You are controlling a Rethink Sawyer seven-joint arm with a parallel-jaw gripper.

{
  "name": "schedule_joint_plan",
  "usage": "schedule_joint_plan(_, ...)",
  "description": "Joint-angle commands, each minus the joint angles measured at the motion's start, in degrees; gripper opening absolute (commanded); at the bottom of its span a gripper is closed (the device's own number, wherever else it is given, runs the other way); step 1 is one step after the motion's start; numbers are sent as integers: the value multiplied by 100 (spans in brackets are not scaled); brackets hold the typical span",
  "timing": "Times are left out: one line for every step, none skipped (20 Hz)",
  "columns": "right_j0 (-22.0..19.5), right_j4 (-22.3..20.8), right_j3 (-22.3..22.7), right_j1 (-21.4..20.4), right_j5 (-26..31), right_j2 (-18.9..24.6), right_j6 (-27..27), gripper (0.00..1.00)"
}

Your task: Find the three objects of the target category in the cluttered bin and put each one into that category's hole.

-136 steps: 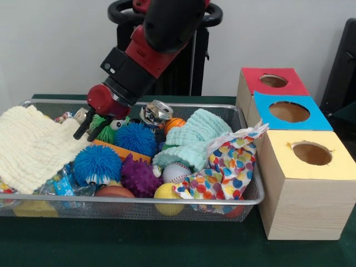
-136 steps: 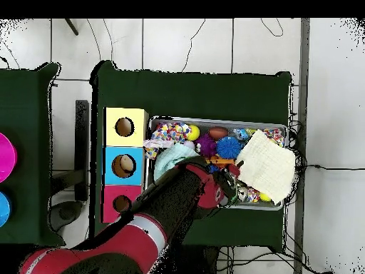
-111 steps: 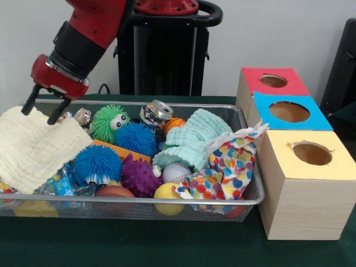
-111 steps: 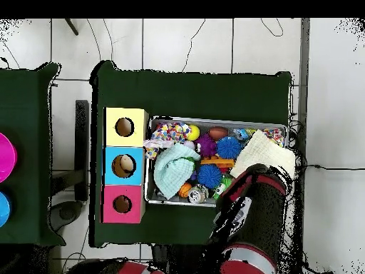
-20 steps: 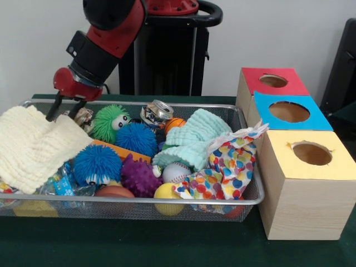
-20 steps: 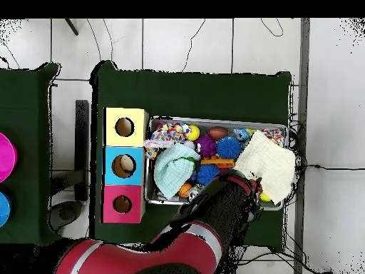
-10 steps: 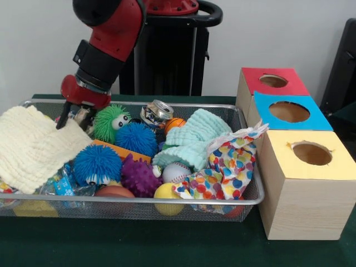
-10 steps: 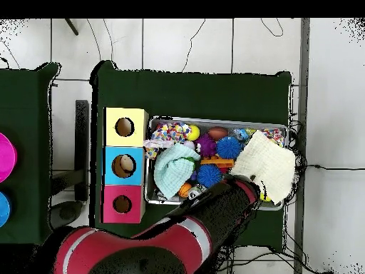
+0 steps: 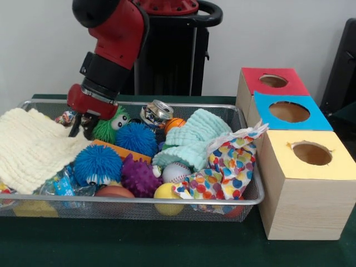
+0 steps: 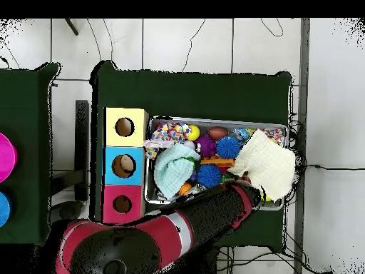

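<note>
The bin (image 9: pixel 167 199) of silver wire mesh holds a pile of toys and cloths; it also shows in the overhead view (image 10: pixel 214 120). The hole (image 9: pixel 273 80) is the round cut-out in the red-topped box at the far right; it also shows in the overhead view (image 10: pixel 122 204). My gripper (image 9: pixel 80 130) is down in the bin's far left part, between the cream cloth (image 9: pixel 30 147) and the green fuzzy toy with eyes (image 9: pixel 111 125). Its dark fingers stand apart and hold nothing that I can see. In the overhead view the arm (image 10: pixel 214 214) hides the gripper.
Also in the bin: two blue spiky balls (image 9: pixel 135 138) (image 9: pixel 97 163), a purple spiky ball (image 9: pixel 138 176), a crushed can (image 9: pixel 156 113), a small basketball (image 9: pixel 174 123), a mint cloth (image 9: pixel 192 139), a baseball (image 9: pixel 176 172), a dotted cloth (image 9: pixel 233 164). Blue-topped (image 9: pixel 289 112) and yellow-topped (image 9: pixel 311 153) boxes stand beside the red one.
The gripper has moved down a little and is in the gap beside the green fuzzy toy. The things in the bin have not shifted.
</note>
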Motion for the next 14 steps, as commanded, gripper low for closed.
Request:
schedule_joint_plan(115,738,-355,541,-491,-155,-637,0)
schedule_joint_plan(138,762,-362,574,-496,-188,-616,0)
schedule_joint_plan(161,772,-366,603,-495,-219,-590,0)
schedule_joint_plan(184,782,-371,632,-493,-250,-564,0)
schedule_joint_plan(196,764,-376,639,-480,-258,-536,0)
schedule_joint_plan(208,746,-382,647,-466,-265,-508,0)
schedule_joint_plan(215,719,-389,647,-445,-266,-484,0)
schedule_joint_plan(225,697,-400,652,-427,-271,-458,0)
schedule_joint_plan(230,676,-405,655,-411,-273,-441,0)
schedule_joint_plan(235,641,-414,645,-403,-261,-422,0)
schedule_joint_plan(240,605,-422,635,-395,-249,-403,0)
schedule_joint_plan(246,476,-436,571,-357,-197,-367,0)
schedule_joint_plan(251,347,-450,507,-320,-144,-332,0)
schedule_joint_plan(221,121,-457,391,-291,-30,-258,0)
